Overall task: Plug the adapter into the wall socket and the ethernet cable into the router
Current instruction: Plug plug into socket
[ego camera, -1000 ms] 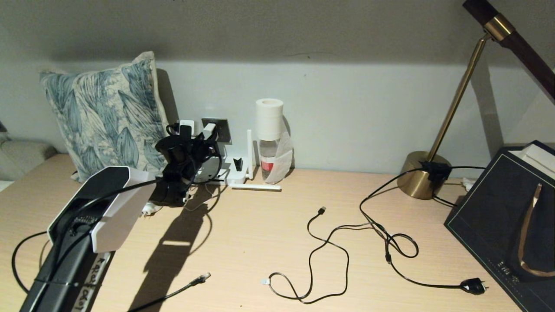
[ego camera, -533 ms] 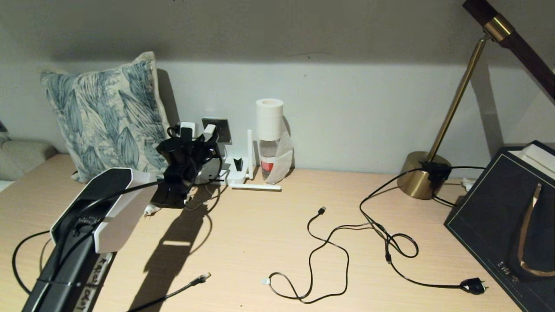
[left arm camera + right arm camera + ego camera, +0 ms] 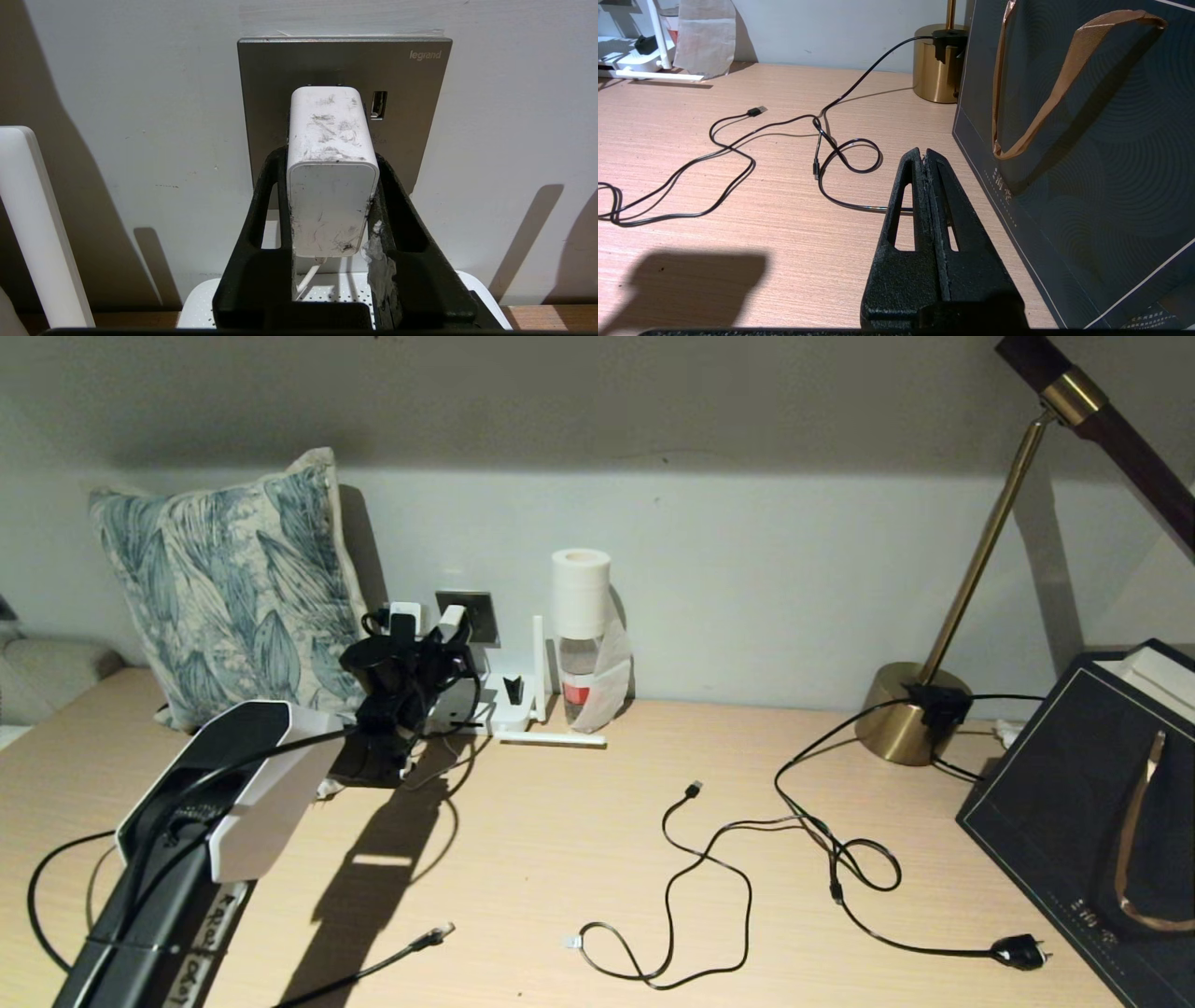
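Leaf-print pillow (image 3: 229, 588) leans on wall, worktop (image 3: 560, 840) left rear. Paper roll (image 3: 580, 581) atop clear bottle (image 3: 579, 677). Brass lamp base (image 3: 901, 709) right rear; black lamp cord (image 3: 840, 868) loops to plug (image 3: 1019, 952). USB cable (image 3: 667, 887) mid-worktop. Dark gift bag (image 3: 1092, 803) far right.

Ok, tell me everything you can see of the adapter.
The adapter is a small white boxy block of smooth plastic with rounded edges, its faces smeared with dark scuffs. A thin white cord leaves its lower end. It stands out from the wall socket, its far end against the grey plate beside a USB slot. The left claw grips it, a black finger on either side. The router lies below.
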Controlling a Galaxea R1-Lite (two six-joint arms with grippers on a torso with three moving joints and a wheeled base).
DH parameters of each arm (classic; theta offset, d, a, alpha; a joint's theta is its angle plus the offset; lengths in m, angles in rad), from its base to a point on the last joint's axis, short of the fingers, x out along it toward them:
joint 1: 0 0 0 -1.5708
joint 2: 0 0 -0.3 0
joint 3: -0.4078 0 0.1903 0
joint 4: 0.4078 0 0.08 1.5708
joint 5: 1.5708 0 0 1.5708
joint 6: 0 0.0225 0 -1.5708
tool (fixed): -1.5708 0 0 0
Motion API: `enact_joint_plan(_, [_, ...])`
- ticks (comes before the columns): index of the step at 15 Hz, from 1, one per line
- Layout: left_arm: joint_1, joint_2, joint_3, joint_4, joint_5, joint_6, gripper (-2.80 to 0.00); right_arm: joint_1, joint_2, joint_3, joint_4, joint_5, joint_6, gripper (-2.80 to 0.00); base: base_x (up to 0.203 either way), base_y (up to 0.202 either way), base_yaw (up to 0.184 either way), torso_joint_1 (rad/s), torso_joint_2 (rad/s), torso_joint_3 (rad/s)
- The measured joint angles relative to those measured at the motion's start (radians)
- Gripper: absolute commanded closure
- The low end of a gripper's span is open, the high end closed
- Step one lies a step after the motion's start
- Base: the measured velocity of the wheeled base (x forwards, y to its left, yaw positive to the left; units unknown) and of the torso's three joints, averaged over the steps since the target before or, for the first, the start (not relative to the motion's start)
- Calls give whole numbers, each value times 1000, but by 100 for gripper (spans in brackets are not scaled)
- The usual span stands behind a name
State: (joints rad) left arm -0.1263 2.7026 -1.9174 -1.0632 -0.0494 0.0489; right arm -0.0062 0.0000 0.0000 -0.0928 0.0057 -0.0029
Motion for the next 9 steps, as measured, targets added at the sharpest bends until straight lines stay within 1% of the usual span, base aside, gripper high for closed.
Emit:
enact_joint_plan(7, [-10,-10,-8,27,27,-1,0,0,0,0,0,0,0,0,0,0,0,0,0,0])
enact_joint_plan(9, [-14,-16,-9,47,53,-11,0,0,0,0,0,0,0,0,0,0,0,0,0,0])
